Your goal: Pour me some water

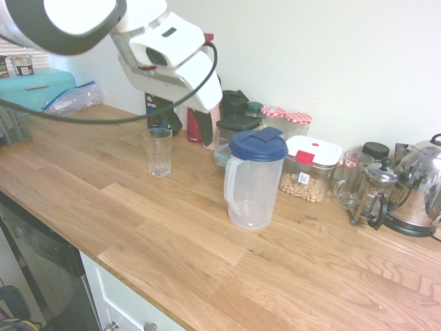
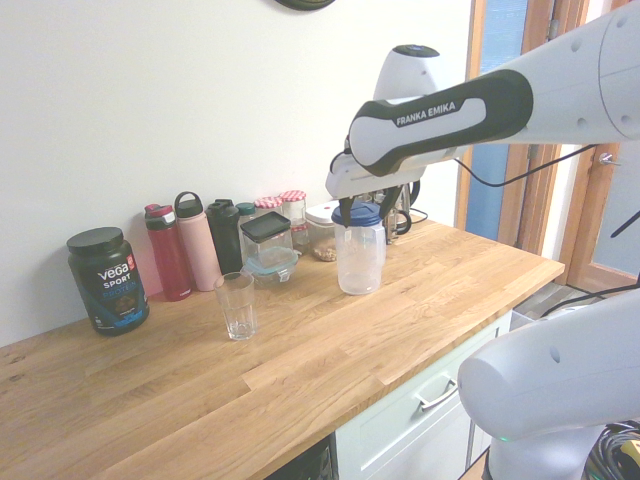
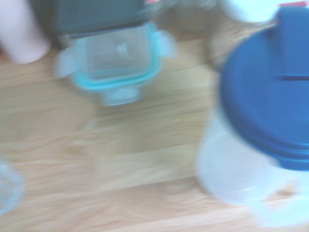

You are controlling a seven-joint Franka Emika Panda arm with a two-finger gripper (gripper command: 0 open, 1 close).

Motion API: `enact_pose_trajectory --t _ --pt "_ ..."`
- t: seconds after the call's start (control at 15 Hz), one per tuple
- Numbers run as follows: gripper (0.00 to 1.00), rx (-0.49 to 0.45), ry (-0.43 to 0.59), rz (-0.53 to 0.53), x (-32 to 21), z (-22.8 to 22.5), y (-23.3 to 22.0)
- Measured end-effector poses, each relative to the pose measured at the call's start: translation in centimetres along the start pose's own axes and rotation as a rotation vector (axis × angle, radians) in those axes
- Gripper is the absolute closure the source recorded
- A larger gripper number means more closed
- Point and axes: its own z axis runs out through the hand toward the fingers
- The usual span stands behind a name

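Wrist view is badly blurred: only the jug (image 3: 260, 125) with its blue lid, cut off at the edge, a teal-rimmed box (image 3: 116, 60), a pale pink shape in one corner and the wooden counter (image 3: 120, 159) can be made out.

In the first exterior view the arm's white hand fills the upper left and covers most of the bottles by the wall, and the dark fingers show below it. The gripper (image 2: 360, 207) hangs off to the side of the jug's lid with its dark fingers spread, holding nothing; they do not touch the lid.

The jug (image 1: 252, 181) stands upright on the counter (image 1: 207, 262), in front of the row of containers, with its handle facing the glass. Whether it holds any water is hard to tell through the cloudy plastic. One empty glass (image 1: 158, 152) stands upright, well apart from the jug.

Along the wall, the second exterior view shows three bottles: red (image 2: 168, 252), pink (image 2: 197, 247) and black (image 2: 224, 235), plus one dark tub (image 2: 107, 280). Two jars (image 1: 273, 117) with red checked lids stand side by side. One white-lidded box (image 1: 310, 169) holds what looks like nuts. Further along are one glass mug (image 1: 348, 179), one French press (image 1: 372, 196) and one kettle (image 1: 420, 186), cut off by the frame.
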Motion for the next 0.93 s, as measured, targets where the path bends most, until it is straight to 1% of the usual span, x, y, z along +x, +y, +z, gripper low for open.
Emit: enact_pose_trajectory --t 0.2,0.33,0.53,0.87,0.93 --pt "0.0 -0.008 0.005 0.006 0.4 1.9 3.4" --pt "0.0 0.002 0.01 0.005 1.1 2.4 4.4" --pt "0.0 0.013 0.025 -0.008 1.8 3.7 4.4" --pt "0.0 -0.008 0.013 -0.035 2.4 8.3 3.7" --pt "1.0 -0.007 0.016 -0.04 2.6 8.7 3.3"
